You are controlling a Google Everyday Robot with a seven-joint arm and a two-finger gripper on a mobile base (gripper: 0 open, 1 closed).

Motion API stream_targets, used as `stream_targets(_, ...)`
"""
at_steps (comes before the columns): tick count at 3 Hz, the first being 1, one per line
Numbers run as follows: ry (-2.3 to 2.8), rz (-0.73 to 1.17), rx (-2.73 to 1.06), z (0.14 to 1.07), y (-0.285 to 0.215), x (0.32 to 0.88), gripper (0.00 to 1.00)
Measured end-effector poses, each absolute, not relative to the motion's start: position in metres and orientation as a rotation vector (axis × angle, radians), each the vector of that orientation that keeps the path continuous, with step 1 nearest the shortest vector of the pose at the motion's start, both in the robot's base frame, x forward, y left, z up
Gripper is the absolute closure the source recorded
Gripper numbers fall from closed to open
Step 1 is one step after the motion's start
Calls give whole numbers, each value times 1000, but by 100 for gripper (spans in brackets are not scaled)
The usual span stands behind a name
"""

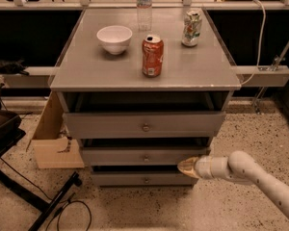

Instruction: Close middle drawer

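The grey cabinet has three drawers. The middle drawer has a plain flat front and a small round knob. Its front stands slightly forward of the cabinet, with a dark gap above it. My gripper comes in from the lower right on a white arm. Its yellowish tip is in front of the gap below the middle drawer. The top drawer sits above and the lowest drawer below.
On the cabinet top stand a white bowl, a red can, a green-and-white can and a clear bottle. A cardboard box stands at the cabinet's left. A black stand leg and cables lie on the floor.
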State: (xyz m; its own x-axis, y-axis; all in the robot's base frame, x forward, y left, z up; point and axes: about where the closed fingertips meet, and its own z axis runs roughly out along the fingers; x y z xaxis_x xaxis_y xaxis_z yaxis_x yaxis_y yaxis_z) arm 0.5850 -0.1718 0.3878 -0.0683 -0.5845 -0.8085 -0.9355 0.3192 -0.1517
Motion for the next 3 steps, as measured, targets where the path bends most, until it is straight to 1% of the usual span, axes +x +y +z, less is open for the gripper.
stream_targets(1, 1763, 504, -1484, 412, -178, 552, 100)
stream_targets(3, 1827, 348, -1709, 500, -213, 471, 100)
